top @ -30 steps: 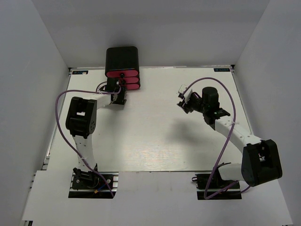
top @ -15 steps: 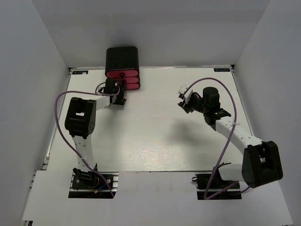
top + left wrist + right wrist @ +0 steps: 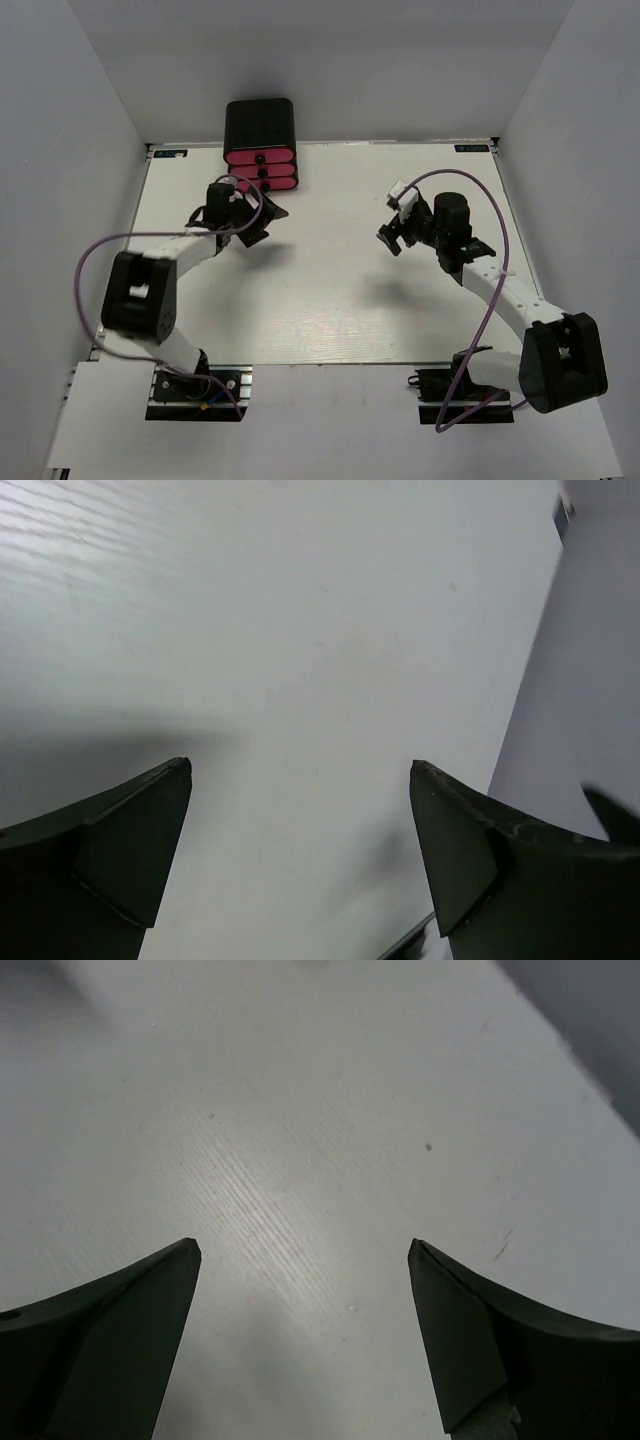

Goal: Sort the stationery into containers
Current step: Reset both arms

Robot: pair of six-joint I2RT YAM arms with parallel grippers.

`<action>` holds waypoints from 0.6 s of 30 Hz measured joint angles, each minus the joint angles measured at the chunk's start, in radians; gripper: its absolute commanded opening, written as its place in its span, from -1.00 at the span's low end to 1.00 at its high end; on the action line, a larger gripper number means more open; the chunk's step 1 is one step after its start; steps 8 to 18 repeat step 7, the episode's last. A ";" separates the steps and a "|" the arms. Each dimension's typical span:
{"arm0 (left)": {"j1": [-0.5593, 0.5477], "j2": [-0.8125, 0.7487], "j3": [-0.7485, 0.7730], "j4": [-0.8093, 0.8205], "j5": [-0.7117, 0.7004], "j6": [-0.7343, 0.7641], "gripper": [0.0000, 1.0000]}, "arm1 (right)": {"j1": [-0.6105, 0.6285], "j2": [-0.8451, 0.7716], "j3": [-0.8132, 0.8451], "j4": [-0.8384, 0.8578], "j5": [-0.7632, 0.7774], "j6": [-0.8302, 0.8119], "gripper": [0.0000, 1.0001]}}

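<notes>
The black rounded box stands at the back left of the table, with its pink drawers pushed in. No stationery piece shows in any view. My left gripper is open and empty, just in front of the drawers and apart from them; in the left wrist view only bare table lies between its fingers. My right gripper is open and empty over the right middle of the table; in the right wrist view it also frames only bare table.
The white table is walled in by grey panels on the left, back and right. Purple cables loop from both arms. The right wall and table edge show in the left wrist view.
My left arm has pulled back from the drawers, its elbow swinging down and left, and its gripper now points right. My right gripper has shifted slightly nearer.
</notes>
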 measured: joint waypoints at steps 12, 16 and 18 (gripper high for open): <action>-0.011 -0.496 -0.101 -0.135 0.019 0.319 1.00 | 0.000 -0.003 0.068 -0.151 0.106 0.217 0.81; -0.011 -0.496 -0.101 -0.135 0.019 0.319 1.00 | 0.000 -0.003 0.068 -0.151 0.106 0.217 0.81; -0.011 -0.496 -0.101 -0.135 0.019 0.319 1.00 | 0.000 -0.003 0.068 -0.151 0.106 0.217 0.81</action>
